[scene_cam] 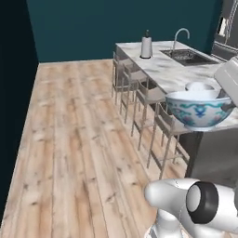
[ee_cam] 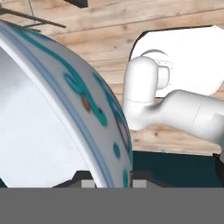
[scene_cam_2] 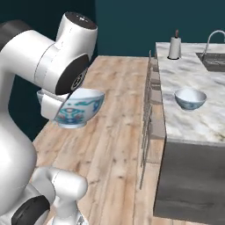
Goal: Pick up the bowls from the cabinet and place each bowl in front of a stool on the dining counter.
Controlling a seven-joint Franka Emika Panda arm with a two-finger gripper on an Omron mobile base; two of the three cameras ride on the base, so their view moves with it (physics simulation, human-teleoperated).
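Above the wood floor, beside the dining counter [scene_cam_2: 193, 118], your gripper [ee_cam: 111, 183] is clamped on the rim of one patterned bowl [scene_cam_2: 79, 107], carrying it upright in the air. You see the other bowl [scene_cam_2: 190, 98] resting on the marble top, near the stools [scene_cam: 148, 95].

This is a home kitchen: a marble-topped dining counter [scene_cam: 172, 76] with an inset sink [scene_cam: 188, 57] and curved faucet [scene_cam: 180, 36], a row of stools [scene_cam: 148, 100] tucked along its side, a paper towel roll [scene_cam: 146, 46], pale wood plank floor [scene_cam: 74, 139], and deep teal walls [scene_cam: 116, 23]
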